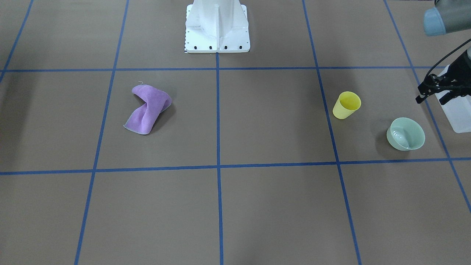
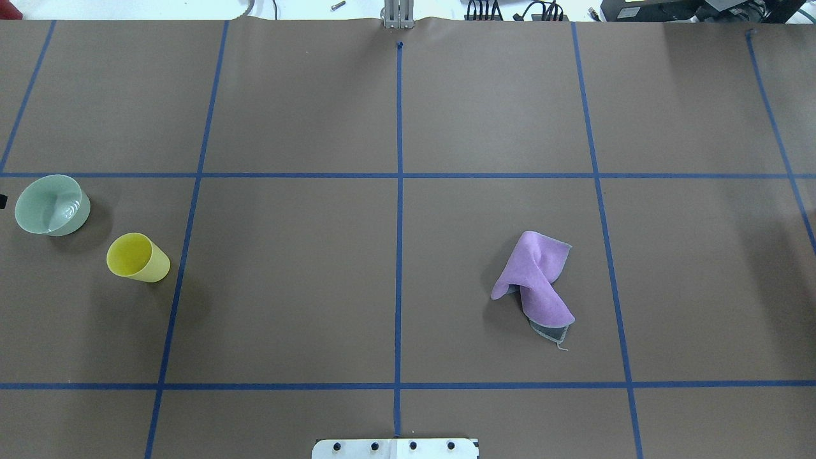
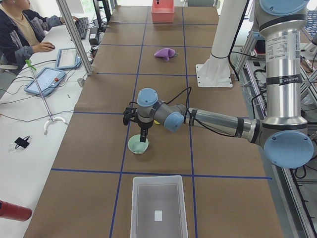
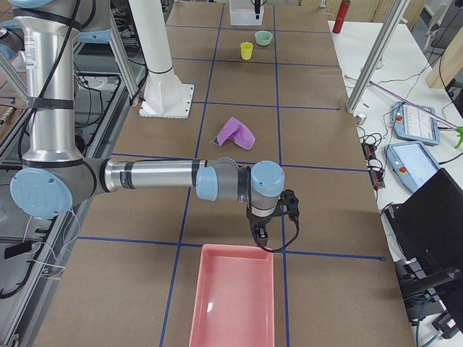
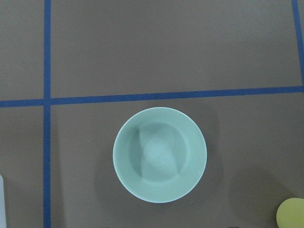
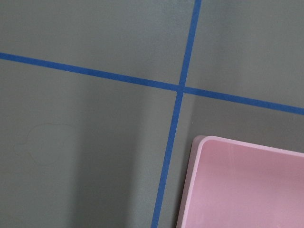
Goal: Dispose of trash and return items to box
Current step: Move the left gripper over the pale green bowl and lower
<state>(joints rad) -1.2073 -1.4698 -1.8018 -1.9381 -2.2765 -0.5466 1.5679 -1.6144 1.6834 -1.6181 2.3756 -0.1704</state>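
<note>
The mint-green bowl stands upright on the brown table, also in the overhead view and centred in the left wrist view. The yellow cup stands beside it, apart. The frosted-white box is at the table's end near the bowl. My left gripper hangs over the bowl, not touching; it is mostly open; I cannot tell whether it is closing. My right gripper hovers at the far end by a pink tray; it is open.
A crumpled purple cloth lies on the table's other half. The white robot pedestal stands at the table's middle edge. The pink tray's corner shows in the right wrist view. An operator sits at a side desk.
</note>
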